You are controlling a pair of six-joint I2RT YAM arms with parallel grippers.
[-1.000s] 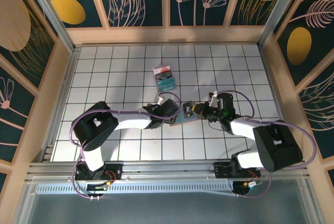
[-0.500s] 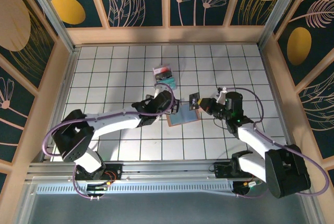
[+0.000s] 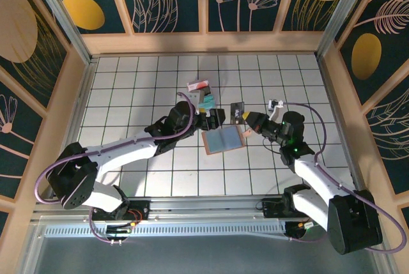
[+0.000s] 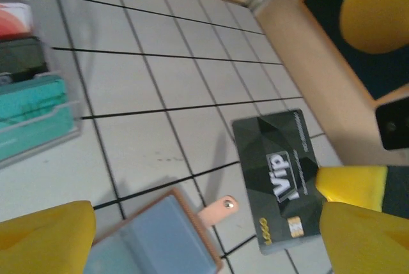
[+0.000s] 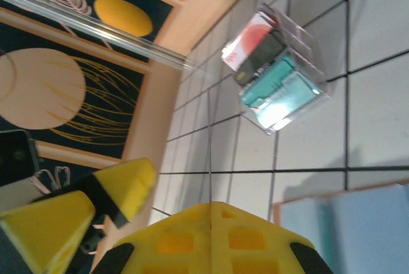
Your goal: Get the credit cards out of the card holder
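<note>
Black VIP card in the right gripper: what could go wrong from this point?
1. The right gripper pinches the black VIP card near one edge only; it could pivot or slip out.
2. The left gripper, open, hovers close to the card; a move in could knock it.
3. The card holder lies open with nothing pinning it, so a brush could shift it.

Card holder (image 3: pixel 223 138) lying open on the table (image 3: pixel 128 89), just nearer than the left gripper (image 3: pixel 216 118), pack (image 3: pixel 203 97) just beyond that gripper (partly hidden by it), card (image 3: pixel 238 112) between the two grippers, clamped in the right gripper (image 3: pixel 247 117), beside the holder's strap tab (image 4: pixel 217 209)
</note>
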